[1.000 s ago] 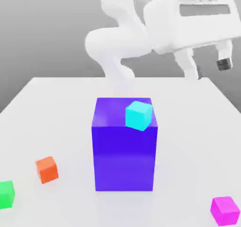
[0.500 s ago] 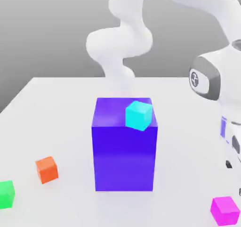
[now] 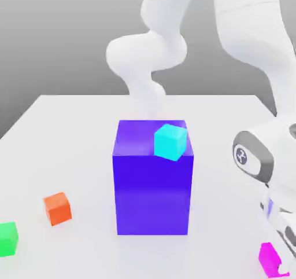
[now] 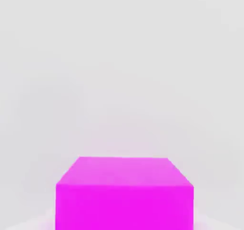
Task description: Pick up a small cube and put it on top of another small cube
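Note:
The small magenta cube (image 3: 267,258) lies on the white table at the near edge of the exterior view's right, and the hand covers its right part. My gripper (image 3: 281,267) has come down onto it and is shut on it. In the hand view the magenta cube (image 4: 125,193) sits very close, with its top and one side face showing. The other small cube, bright green (image 3: 7,238), rests on the table at the far left of the exterior view, cut by the frame edge.
A big blue-violet block (image 3: 152,182) stands mid-table with a small cyan cube (image 3: 170,141) on its top right corner. A small orange cube (image 3: 58,208) lies between the block and the green cube. The white table (image 3: 75,133) spreads around them.
The arm swung down from high on the right to the magenta cube. The hand now covers part of the cube and the fingers have shut. The other cubes have not moved.

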Robot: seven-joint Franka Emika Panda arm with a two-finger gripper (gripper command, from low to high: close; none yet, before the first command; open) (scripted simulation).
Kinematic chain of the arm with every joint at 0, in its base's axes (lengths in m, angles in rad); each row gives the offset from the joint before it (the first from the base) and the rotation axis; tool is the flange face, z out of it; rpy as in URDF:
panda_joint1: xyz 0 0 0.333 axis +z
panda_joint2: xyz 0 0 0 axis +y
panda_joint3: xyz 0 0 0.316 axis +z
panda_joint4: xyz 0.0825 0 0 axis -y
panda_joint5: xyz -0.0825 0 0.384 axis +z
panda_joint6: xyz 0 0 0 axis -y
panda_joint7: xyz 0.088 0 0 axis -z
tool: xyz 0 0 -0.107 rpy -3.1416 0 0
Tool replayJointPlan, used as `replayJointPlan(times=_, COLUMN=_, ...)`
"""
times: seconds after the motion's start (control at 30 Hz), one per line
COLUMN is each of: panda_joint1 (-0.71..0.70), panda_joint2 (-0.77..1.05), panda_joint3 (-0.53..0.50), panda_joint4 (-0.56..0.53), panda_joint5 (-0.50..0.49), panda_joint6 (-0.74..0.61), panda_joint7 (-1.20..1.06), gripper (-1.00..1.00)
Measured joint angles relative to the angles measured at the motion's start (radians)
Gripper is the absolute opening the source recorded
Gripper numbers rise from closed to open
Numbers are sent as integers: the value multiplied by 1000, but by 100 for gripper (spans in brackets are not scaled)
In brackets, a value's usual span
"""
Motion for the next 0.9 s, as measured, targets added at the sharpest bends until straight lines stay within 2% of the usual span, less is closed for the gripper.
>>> replayJointPlan(times=0.07, panda_joint1=-1, panda_joint2=-68, panda_joint3=-6, panda_joint4=-15, panda_joint5=-4, panda_joint6=-55, panda_joint7=1, gripper=-100)
replayJointPlan(times=0.17, panda_joint1=-94, panda_joint2=-99, panda_joint3=-53, panda_joint4=-26, panda_joint5=15, panda_joint6=-87, panda_joint7=-68, gripper=-100)
replayJointPlan(times=0.67, panda_joint1=-550, panda_joint2=-214, panda_joint3=-332, panda_joint4=-115, panda_joint5=106, panda_joint6=-140, panda_joint7=-433, gripper=-100)
replayJointPlan(times=0.8, panda_joint1=-689, panda_joint2=-168, panda_joint3=-406, panda_joint4=-77, panda_joint5=150, panda_joint6=-168, panda_joint7=-545, gripper=-100)
replayJointPlan(times=0.9, panda_joint1=-749, panda_joint2=-113, panda_joint3=-418, panda_joint4=-50, panda_joint5=175, panda_joint6=-173, panda_joint7=-588, gripper=-100)
